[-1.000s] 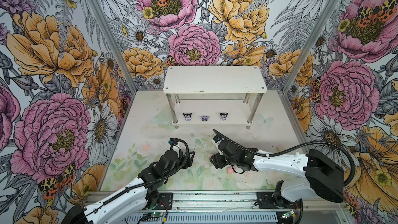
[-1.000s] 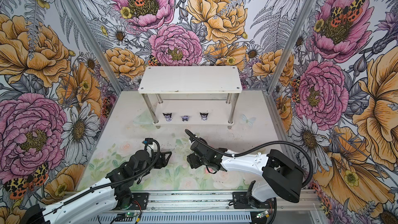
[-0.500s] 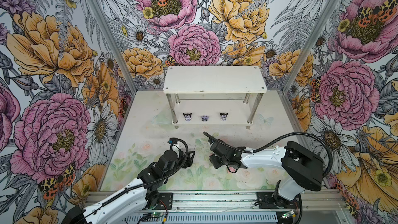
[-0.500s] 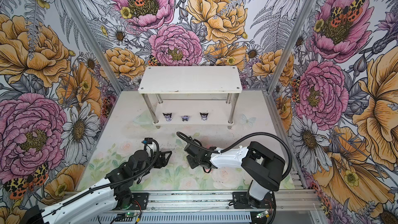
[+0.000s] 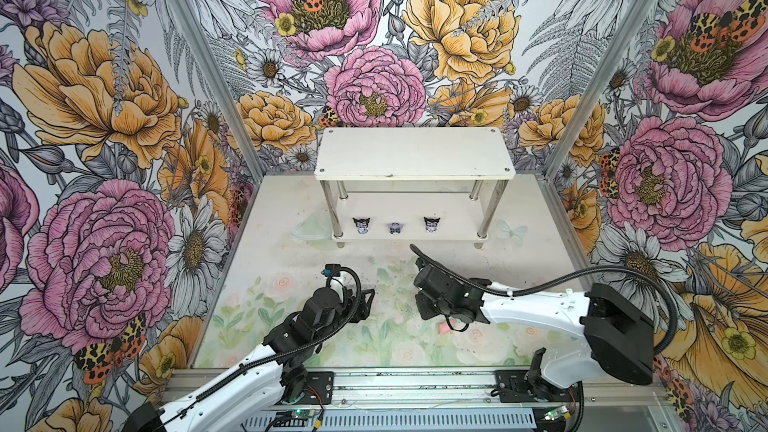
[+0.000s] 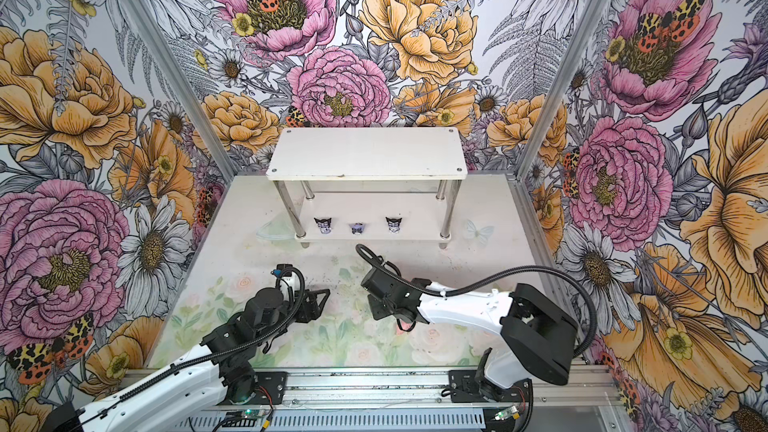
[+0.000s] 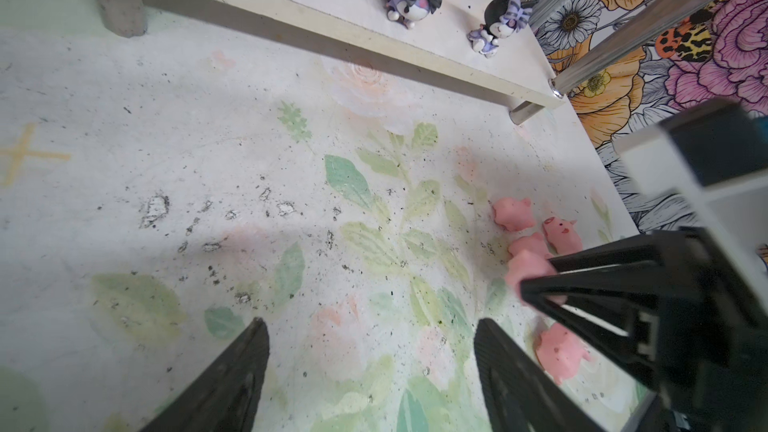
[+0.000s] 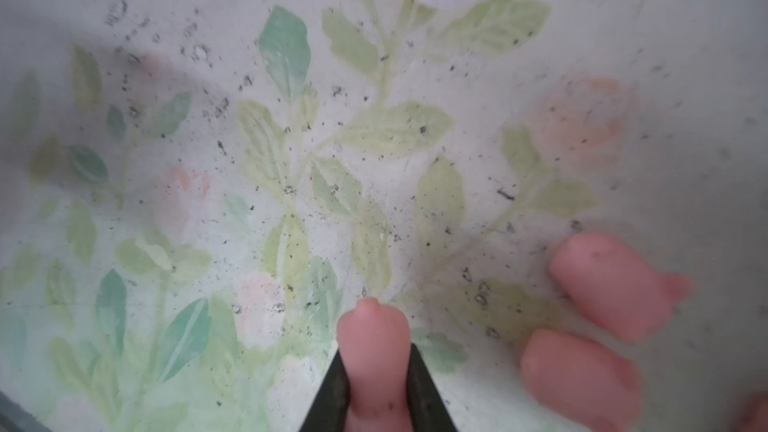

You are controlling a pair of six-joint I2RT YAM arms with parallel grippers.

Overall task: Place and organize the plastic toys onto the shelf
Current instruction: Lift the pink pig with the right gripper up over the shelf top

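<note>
Right gripper [image 8: 376, 361] clamps a tiny pink plastic pig figure [image 8: 372, 326] between narrowly parted jaws, over the floral worktop [image 5: 291, 284], front-middle. Left gripper [image 7: 370, 326]: jaws spread wide, holding nothing.

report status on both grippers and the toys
Left gripper open, empty. Right gripper shut on pink pig. Four other pigs loose on table; two black-eared figures and one purple-eared on shelf lower tier. Nothing blocking the shelf.

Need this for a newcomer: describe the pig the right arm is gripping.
On the floral mat in front of the white shelf lies a cluster of pink pigs. The wanted pig is pinched between the fingers of the right gripper; its neighbours lie free.
</note>
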